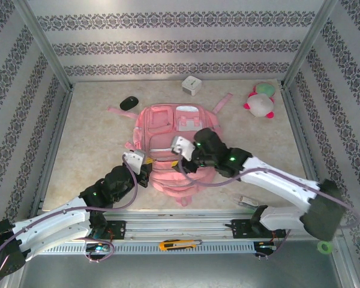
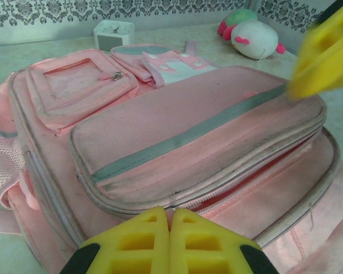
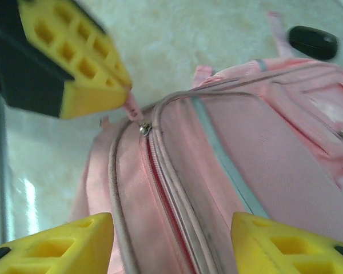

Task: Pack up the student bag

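Pink student bag (image 1: 168,150) lay flat in the middle of the table (image 1: 90,138). My left tool (image 2: 171,225) pinched the zip pull (image 3: 131,107); my right tool (image 3: 171,240) hung spread over the seam. Unzipping, I judged; next, the pull needed drawing along its track.

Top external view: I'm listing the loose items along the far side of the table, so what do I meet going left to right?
Black oval object → small white box → plush toy.
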You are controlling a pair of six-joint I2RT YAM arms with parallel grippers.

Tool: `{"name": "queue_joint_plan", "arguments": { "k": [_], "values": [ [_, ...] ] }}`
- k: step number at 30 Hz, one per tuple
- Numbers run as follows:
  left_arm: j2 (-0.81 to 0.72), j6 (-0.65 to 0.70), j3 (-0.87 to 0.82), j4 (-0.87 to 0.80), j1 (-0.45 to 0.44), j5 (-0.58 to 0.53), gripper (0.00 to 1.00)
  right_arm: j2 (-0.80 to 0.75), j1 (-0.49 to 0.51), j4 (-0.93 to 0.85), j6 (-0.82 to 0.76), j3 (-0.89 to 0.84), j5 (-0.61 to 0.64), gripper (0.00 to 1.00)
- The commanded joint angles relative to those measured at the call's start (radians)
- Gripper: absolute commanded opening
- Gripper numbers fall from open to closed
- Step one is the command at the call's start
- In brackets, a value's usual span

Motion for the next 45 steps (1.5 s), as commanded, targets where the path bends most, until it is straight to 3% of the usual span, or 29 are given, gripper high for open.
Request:
{"name": "queue_joint_plan", "arguments": {
  "k": [1,6,9,12,19,29,33,36,40,42,45],
  "values": [
    [0.009,0.018,0.047,0.010,0.017,0.027,0.00,0.087,0.016,0.072,-0.253,0.038,0.019,0.55],
    [0.007,0.013,0.053,-0.004,0.020,0.005,0.00,0.170,0.015,0.161,-0.297,0.046,0.094,0.48],
    [0.000,0.006,0.056,-0.025,0.036,-0.038,0.00,0.187,0.004,0.205,-0.338,0.018,0.155,0.25],
    [-0.007,-0.003,0.060,-0.060,0.075,-0.070,0.00,0.158,-0.020,0.194,-0.367,-0.009,0.119,0.02],
    [-0.016,0.019,0.032,-0.020,0.207,-0.034,0.00,0.029,-0.114,0.131,-0.388,-0.067,-0.166,0.00],
    [0.148,0.083,0.030,0.192,0.395,0.071,0.00,-0.024,-0.207,0.054,-0.412,-0.069,-0.403,0.00],
    [0.254,0.088,0.059,0.282,0.448,0.141,0.00,-0.017,-0.224,0.069,-0.372,-0.056,-0.403,0.00],
    [0.289,0.131,0.086,0.302,0.452,0.298,0.21,0.002,-0.225,0.049,-0.365,-0.033,-0.383,0.00],
    [0.237,0.177,0.072,0.279,0.452,0.424,0.48,0.007,-0.242,0.045,-0.383,-0.031,-0.418,0.00],
    [0.191,0.249,0.066,0.226,0.453,0.501,0.56,0.003,-0.267,0.003,-0.427,-0.022,-0.487,0.00],
    [0.121,0.432,0.113,0.008,0.453,0.636,0.63,-0.004,-0.308,-0.127,-0.556,0.010,-0.587,0.00]
  ]
}}
